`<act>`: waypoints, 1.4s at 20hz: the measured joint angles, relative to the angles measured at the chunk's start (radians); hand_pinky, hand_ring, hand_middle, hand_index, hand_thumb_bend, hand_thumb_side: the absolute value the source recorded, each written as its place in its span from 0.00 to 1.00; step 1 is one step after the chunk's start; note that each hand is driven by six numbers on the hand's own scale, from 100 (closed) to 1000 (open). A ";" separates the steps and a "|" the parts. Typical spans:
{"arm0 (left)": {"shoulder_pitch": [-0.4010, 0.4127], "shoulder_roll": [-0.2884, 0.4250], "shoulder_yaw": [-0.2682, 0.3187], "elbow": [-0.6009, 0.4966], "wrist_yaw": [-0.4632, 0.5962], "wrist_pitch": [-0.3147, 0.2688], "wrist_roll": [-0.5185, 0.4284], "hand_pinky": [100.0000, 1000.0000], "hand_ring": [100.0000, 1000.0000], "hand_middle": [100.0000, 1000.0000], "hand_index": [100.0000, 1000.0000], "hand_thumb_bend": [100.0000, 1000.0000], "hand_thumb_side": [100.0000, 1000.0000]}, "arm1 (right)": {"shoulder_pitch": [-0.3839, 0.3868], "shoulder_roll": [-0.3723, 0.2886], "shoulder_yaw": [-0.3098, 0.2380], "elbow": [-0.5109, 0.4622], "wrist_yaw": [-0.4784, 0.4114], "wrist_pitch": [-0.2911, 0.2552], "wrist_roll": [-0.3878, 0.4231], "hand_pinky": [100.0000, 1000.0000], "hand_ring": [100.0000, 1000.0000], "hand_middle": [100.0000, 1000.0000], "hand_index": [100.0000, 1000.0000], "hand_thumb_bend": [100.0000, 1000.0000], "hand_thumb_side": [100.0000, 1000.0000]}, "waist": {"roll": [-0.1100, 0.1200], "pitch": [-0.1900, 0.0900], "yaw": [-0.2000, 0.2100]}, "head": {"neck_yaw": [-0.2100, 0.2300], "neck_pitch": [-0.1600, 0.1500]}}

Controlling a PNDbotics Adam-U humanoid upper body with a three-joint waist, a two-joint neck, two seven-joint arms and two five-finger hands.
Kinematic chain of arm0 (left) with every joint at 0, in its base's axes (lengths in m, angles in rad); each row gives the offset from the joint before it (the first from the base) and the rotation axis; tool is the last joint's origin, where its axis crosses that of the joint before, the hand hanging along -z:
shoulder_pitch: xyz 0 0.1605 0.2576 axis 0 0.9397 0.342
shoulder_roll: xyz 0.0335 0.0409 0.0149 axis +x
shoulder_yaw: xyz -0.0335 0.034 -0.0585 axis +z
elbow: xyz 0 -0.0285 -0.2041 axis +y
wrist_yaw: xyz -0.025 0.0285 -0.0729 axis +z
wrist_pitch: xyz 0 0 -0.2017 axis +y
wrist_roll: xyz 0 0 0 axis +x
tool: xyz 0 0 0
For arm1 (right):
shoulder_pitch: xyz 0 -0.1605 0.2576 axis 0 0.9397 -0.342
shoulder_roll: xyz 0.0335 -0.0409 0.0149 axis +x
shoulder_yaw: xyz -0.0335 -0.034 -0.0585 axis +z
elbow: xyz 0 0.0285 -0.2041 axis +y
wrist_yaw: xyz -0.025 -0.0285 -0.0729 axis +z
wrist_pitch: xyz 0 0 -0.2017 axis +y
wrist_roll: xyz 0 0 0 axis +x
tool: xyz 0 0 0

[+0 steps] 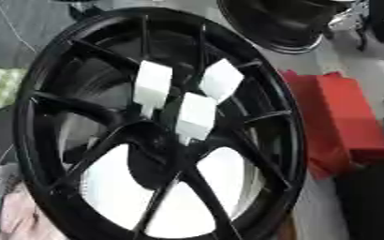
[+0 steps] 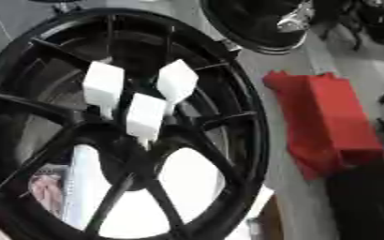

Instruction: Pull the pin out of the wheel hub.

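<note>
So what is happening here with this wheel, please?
Nothing is being handled at this moment. A black wheel fills the view, and three white pins stick out of its hub. No robot hand shows in either view, so no pin is being pulled yet. A red thing lies to the right, and a second wheel lies behind.

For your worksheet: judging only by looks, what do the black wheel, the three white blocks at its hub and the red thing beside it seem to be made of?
Black wheel: probably painted or coated metal; glossy highlights run along its rim and thin rigid spokes.
White blocks: possibly plastic or foam; matte, flat-faced, sharp-edged, each on a narrow stem.
Red thing: seemingly soft fabric; even colour, folded edges. Uncertain.
</note>
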 measured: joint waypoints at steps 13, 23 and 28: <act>0.000 0.000 0.000 0.000 0.000 -0.002 -0.001 0.89 0.44 0.53 0.73 0.00 0.72 | 0.031 -0.021 0.008 -0.030 -0.009 0.004 0.004 0.78 0.78 0.68 0.76 0.43 0.04 | 0.003 0.000 0.000 | 0.002 0.001; -0.001 0.000 0.000 0.000 0.000 -0.001 -0.002 0.89 0.44 0.53 0.73 0.00 0.72 | 0.041 -0.027 0.064 -0.050 -0.008 0.022 0.022 0.81 0.81 0.72 0.79 0.46 0.06 | 0.001 0.000 0.006 | -0.011 0.017; -0.002 0.000 0.000 0.000 0.002 -0.002 -0.003 0.89 0.44 0.53 0.73 0.00 0.72 | 0.030 -0.027 0.095 -0.049 -0.004 0.024 0.024 0.81 0.81 0.72 0.79 0.45 0.06 | 0.001 0.000 0.008 | -0.019 0.027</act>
